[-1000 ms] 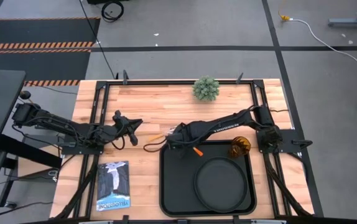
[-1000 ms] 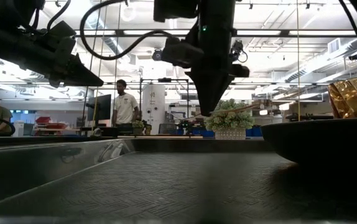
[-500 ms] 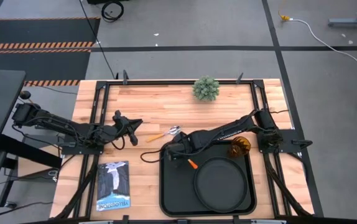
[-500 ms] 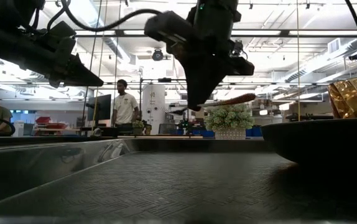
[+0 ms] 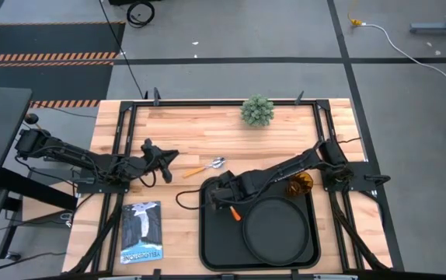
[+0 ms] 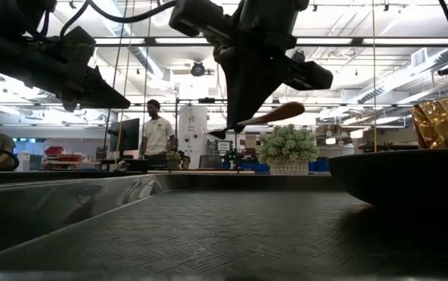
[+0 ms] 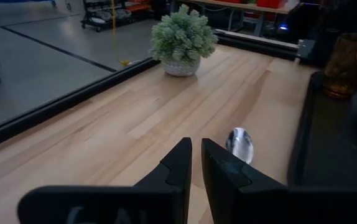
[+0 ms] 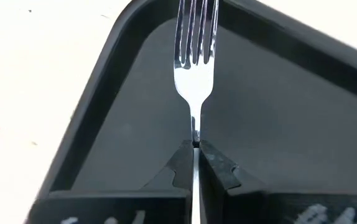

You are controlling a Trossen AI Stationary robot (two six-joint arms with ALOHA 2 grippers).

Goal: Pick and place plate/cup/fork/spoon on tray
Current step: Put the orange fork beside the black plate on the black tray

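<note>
The black tray at lower centre carries the round plate and amber cup. The fork hangs over its upper-left corner. The spoon lies on wood just above.

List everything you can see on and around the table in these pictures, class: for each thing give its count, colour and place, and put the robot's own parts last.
tray: one, black, on the table's near right part
plate: one, black, on the tray
cup: one, amber, at the tray's far right corner
fork: one, silver with an orange handle, held above the tray's left part
spoon: one, silver with an orange handle, on the wood left of the tray's far end
plant: one, green, at the table's far edge
booklet: one, blue and white, on the table left of the tray
people: two, in the room behind
left gripper: one, dark, near the spoon
right gripper: one, dark, shut on the fork
</note>
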